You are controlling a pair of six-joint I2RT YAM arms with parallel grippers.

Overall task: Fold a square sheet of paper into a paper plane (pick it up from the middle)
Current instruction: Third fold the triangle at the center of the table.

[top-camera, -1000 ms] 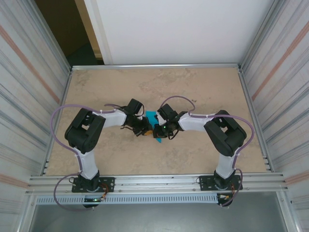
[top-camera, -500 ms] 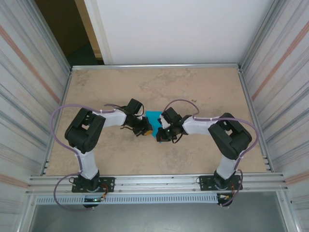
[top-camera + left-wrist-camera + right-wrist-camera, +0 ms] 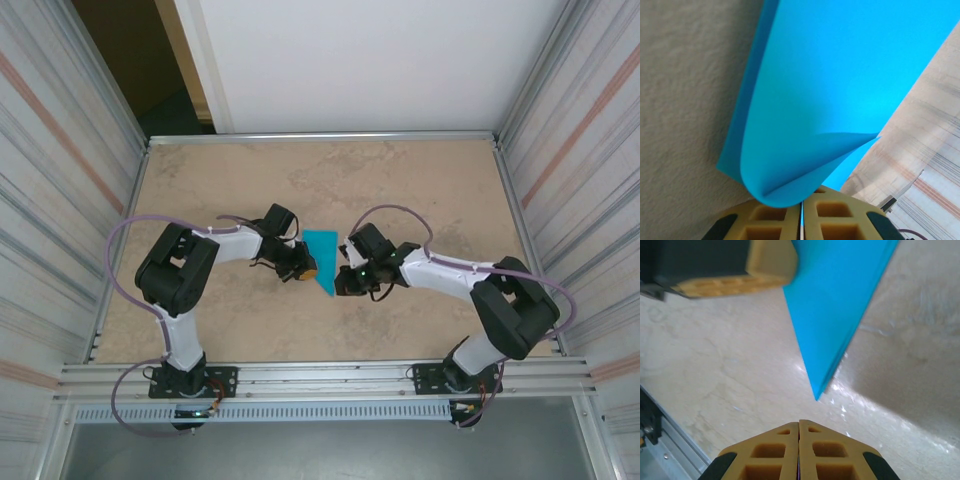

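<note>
Turquoise paper plane (image 3: 322,256) pinched by left pincer (image 3: 309,268) (right pincer (image 3: 799,432) pressed together, empty).

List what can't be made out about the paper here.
- Left wrist view: the paper runs off the frame's top and right, hiding its far edges.
- Right wrist view: its upper part is cut off by the top edge.
- Top view: its creases are too small to tell, and the left gripper covers the pinched spot.

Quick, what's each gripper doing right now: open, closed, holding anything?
Left gripper: shut on the folded turquoise-blue paper sheet.
Right gripper: shut, holding nothing.
</note>
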